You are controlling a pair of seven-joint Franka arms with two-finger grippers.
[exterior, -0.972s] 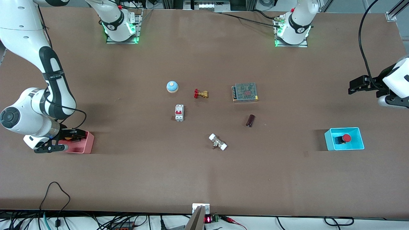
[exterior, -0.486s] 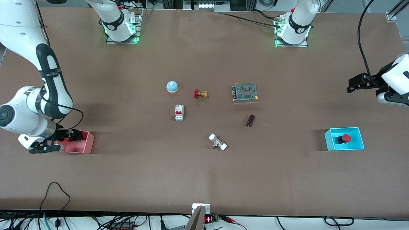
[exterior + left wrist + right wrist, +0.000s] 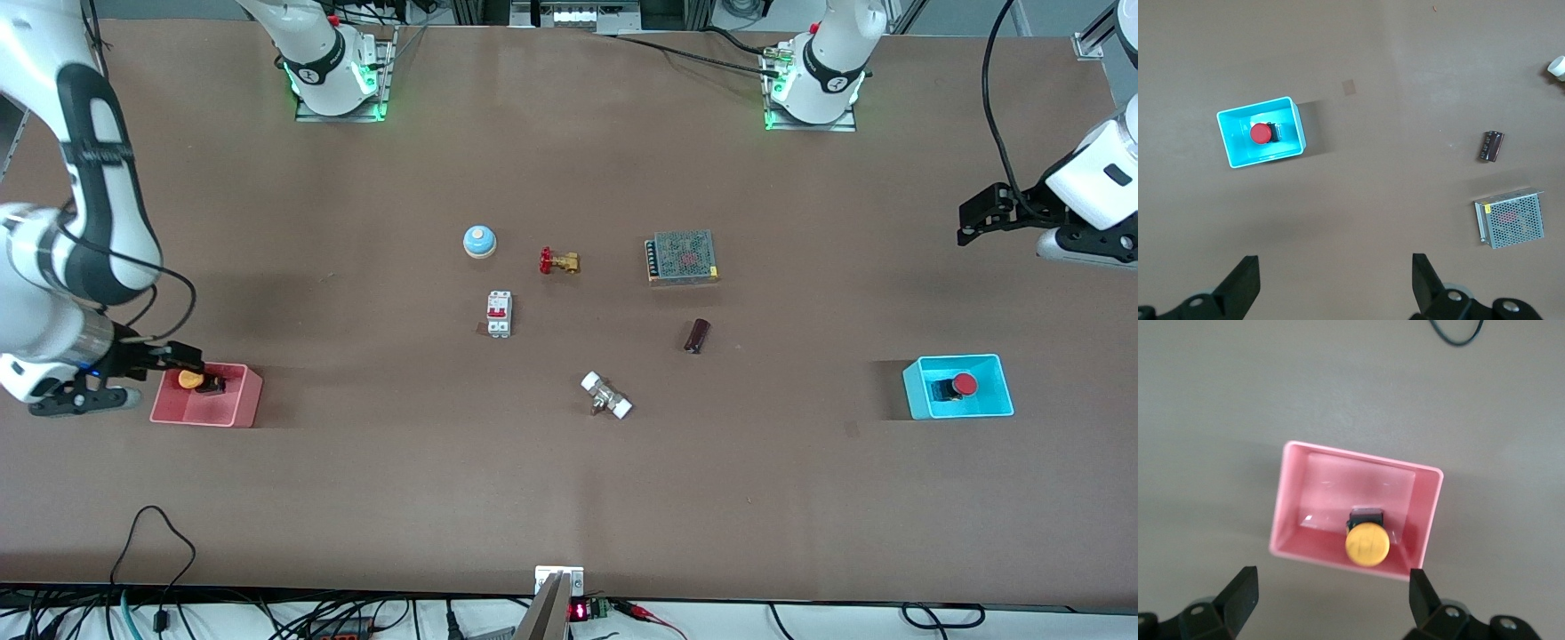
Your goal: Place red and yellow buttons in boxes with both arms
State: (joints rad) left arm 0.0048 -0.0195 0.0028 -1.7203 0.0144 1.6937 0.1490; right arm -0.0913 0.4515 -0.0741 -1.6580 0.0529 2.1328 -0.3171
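Observation:
The yellow button (image 3: 189,380) lies in the pink box (image 3: 250,402) near the right arm's end of the table. It also shows in the right wrist view (image 3: 1367,545), against one wall of the pink box (image 3: 1358,487). My right gripper (image 3: 180,356) (image 3: 1333,600) is open and empty, raised over that box's outer edge. The red button (image 3: 964,384) (image 3: 1260,133) lies in the cyan box (image 3: 915,388) (image 3: 1298,130) near the left arm's end. My left gripper (image 3: 971,222) (image 3: 1335,280) is open and empty, high over bare table, well clear of the cyan box.
In the middle of the table lie a blue bell (image 3: 479,241), a red-and-brass valve (image 3: 558,261), a white breaker (image 3: 499,314), a mesh power supply (image 3: 682,256) (image 3: 1509,219), a dark cylinder (image 3: 697,335) (image 3: 1492,146) and a white-ended fitting (image 3: 606,396).
My right gripper has risen almost straight up over the pink box, uncovering the yellow button in it. My left gripper has drifted a little farther from the cyan box.

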